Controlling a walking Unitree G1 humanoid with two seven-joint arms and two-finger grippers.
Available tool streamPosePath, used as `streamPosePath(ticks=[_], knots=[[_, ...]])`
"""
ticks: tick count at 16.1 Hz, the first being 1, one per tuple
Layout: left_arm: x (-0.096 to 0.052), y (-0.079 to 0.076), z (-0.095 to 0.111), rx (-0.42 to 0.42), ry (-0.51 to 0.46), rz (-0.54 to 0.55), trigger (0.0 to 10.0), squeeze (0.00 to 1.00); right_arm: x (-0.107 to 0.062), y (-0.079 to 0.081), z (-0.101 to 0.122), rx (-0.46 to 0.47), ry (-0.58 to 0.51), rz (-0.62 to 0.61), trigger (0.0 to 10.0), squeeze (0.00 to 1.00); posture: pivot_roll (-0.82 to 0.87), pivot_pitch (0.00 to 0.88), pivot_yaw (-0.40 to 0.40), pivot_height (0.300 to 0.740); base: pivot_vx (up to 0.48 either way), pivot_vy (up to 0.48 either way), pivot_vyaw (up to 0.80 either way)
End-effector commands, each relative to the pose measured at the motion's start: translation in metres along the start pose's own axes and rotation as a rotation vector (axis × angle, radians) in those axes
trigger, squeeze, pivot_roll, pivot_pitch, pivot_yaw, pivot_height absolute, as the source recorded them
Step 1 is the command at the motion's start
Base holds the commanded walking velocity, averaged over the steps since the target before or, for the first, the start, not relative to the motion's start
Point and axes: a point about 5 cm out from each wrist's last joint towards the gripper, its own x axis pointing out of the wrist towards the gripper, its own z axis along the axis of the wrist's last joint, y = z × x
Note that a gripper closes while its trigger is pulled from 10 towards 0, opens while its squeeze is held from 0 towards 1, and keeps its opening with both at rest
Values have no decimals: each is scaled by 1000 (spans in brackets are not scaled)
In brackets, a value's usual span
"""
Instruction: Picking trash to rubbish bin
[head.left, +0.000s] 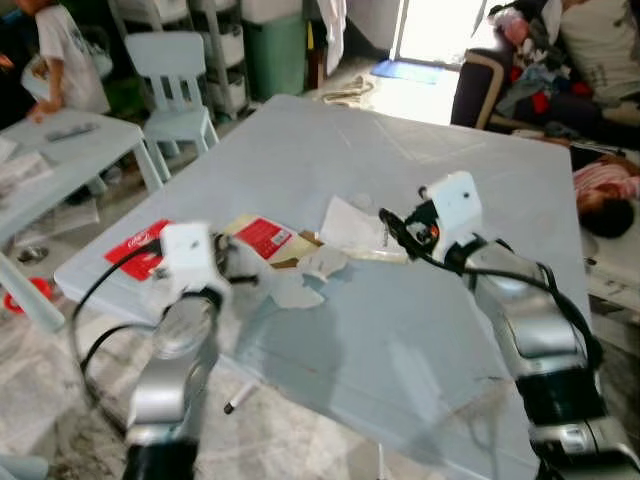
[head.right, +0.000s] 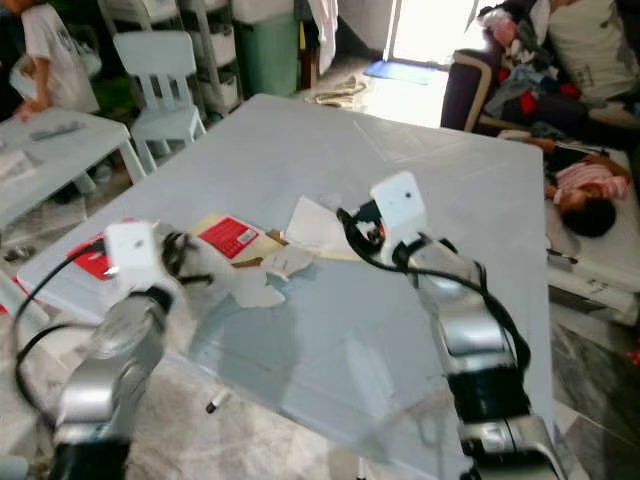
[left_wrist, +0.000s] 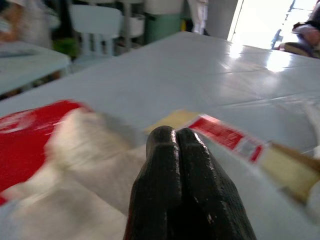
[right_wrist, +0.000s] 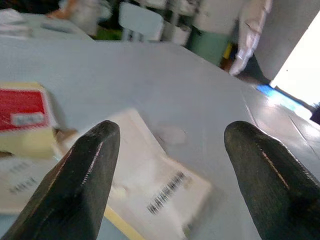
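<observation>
White barcoded packet (right_wrist: 165, 192) (crumpled, flat) on table beyond spread right end effector (right_wrist: 172, 170) fingers; left end effector (left_wrist: 176, 136) closed.

A lived-in home, likely a family living room. A big pale table (head.left: 420, 330) fills the middle, with a white child's chair (head.left: 172, 80) at 11 o'clock beside a 2nd low table (head.left: 60, 160) where a person (head.left: 62, 55) stands at 10 o'clock. At 12 o'clock stand a green bin (head.left: 275, 50) and shelves (head.left: 225, 50) by a bright doorway (head.left: 440, 25) with a blue mat (head.left: 405, 70), and at 2 o'clock a sofa (head.left: 480, 85) heaped with clothes (head.left: 540, 75) sits behind a person (head.left: 605, 195) lying down.
</observation>
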Motion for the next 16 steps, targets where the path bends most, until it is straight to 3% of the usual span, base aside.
streamPosePath(ticks=[1,5,7,10,13,15,16], knots=[[-7,1,5,22,-21,-3,0,0,6,2,11,-9,-43,34,10000,0,127,17,-20,740,0,0,0],[-34,1,3,113,-43,-9,0,0,24,4,16,-51,-63,86,10000,0,205,28,-40,740,0,0,0],[-39,2,2,123,-38,-6,0,0,29,9,17,-75,-68,134,10000,0,208,29,-42,740,0,0,0],[-53,7,-4,139,0,0,0,0,44,34,19,-107,-72,335,10000,0,234,29,-44,740,0,0,0],[-56,2,-7,131,22,-52,0,0,52,48,18,-122,-89,409,10000,0,234,29,-36,740,0,0,0],[-55,-6,-7,123,26,-113,0,0,58,57,12,-165,-53,403,10000,0,231,28,-33,740,0,0,0],[-54,-11,-6,115,30,-144,0,0,59,62,3,-236,-10,396,10000,0,228,26,-28,740,0,0,0]])
